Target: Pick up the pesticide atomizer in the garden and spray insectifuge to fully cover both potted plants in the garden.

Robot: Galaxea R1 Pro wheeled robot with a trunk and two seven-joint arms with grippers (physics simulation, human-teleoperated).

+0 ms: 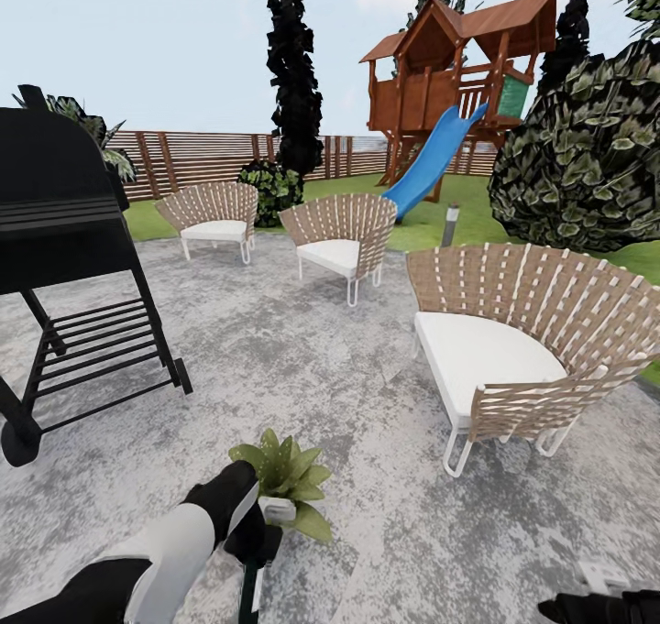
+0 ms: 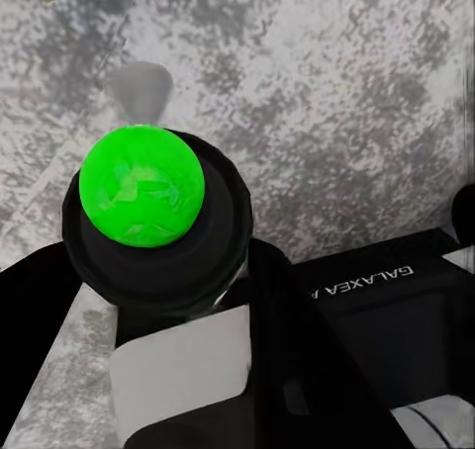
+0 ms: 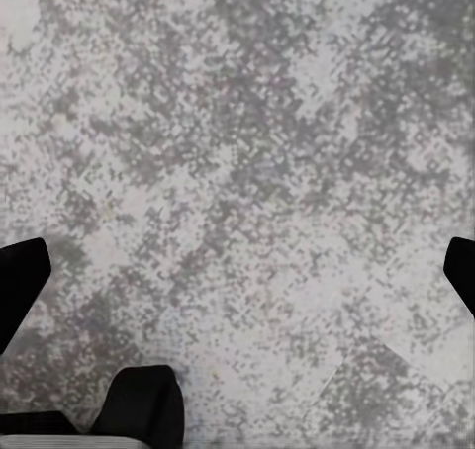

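- Left gripper, foreground: clenched around the pesticide atomizer, bright green head up, dark body hanging below
- Right gripper: fingers spread wide over bare patio, grasping nothing
- Potted plant (broad light-green leaves): just behind the atomizer
- Black grill, three woven chairs
- Fence, playhouse with blue slide

Head view: from high up, facing forward and down across the round grey mottled paved patio toward the brown slatted wooden fence, far enough back to take in the whole seating area. Left wrist view: close, angled down at the same grey paving. Right wrist view: also near, facing straight down onto that shared paving.
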